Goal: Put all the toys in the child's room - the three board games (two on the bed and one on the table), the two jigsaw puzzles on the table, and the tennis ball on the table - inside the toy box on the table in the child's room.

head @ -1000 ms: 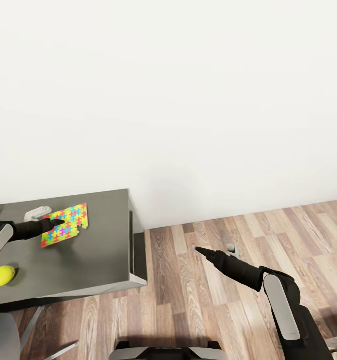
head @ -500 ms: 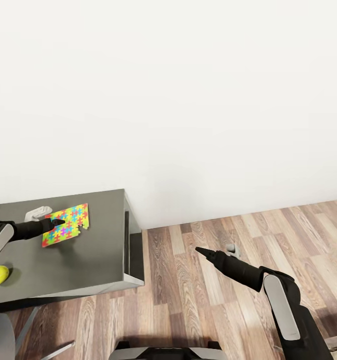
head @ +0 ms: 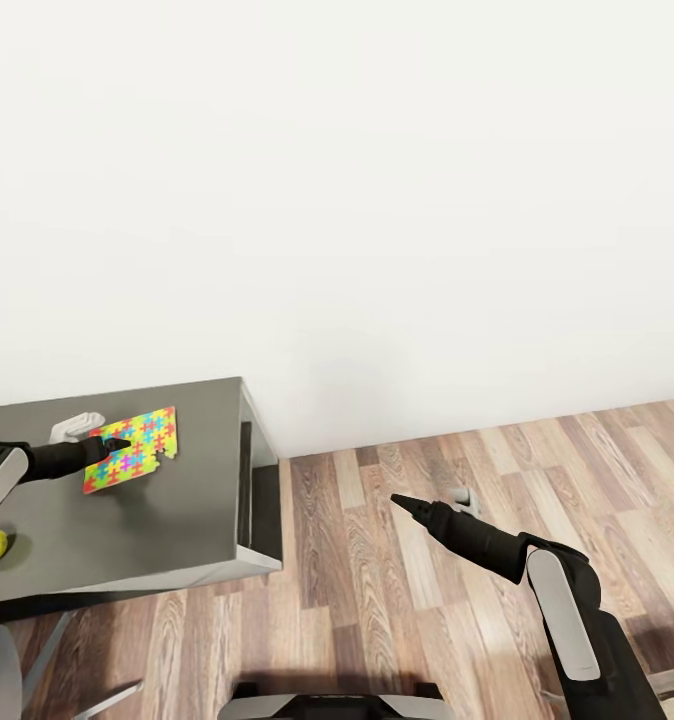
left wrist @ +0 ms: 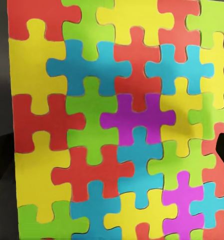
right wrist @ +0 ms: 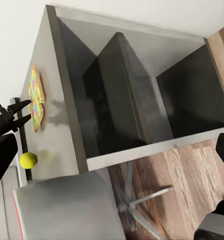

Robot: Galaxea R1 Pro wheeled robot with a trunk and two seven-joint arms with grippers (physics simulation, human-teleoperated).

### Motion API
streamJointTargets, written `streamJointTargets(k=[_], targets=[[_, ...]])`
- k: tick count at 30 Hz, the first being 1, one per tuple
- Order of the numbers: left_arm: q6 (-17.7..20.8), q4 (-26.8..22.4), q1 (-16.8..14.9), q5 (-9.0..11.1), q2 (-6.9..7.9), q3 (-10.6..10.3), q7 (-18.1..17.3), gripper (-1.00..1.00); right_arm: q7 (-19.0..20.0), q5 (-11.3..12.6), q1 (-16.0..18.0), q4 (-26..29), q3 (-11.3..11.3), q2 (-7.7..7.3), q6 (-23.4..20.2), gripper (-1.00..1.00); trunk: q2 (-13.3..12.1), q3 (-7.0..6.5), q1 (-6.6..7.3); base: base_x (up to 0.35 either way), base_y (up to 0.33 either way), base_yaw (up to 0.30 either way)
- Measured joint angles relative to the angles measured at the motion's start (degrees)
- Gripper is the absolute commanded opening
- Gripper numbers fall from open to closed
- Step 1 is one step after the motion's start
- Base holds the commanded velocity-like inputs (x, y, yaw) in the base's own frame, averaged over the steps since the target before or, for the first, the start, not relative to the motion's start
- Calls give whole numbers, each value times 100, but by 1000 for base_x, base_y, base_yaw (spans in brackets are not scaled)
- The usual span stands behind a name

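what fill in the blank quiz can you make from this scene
1. The puzzle is held above the grey ____.
2. The left gripper holds the ____.
3. The yellow-green ____ sits at the head view's left edge.
4. The right gripper hangs over the wood ____.

Missing words: table; puzzle; ball; floor

Black arms, light-grey panels on forearms; tapered black right hand [head: 397, 500]; left hand [head: 117, 444] black too.
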State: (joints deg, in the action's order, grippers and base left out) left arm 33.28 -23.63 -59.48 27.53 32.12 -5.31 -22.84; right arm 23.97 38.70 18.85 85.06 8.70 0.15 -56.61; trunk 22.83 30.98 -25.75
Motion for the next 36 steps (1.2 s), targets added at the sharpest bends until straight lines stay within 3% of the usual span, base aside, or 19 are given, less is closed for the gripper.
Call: streamJointTargets(k=[20,36], targets=[[0,-8,1,2,-2,-10,0,100,8,2,0,1,1,-14,-1,100,0,0,0,-1,-135,0],[2,-7,-1,-8,-60,-15,-3,100,8,5,-1,0,1,-16,0,100,0,-28,0,0,-11,-60]])
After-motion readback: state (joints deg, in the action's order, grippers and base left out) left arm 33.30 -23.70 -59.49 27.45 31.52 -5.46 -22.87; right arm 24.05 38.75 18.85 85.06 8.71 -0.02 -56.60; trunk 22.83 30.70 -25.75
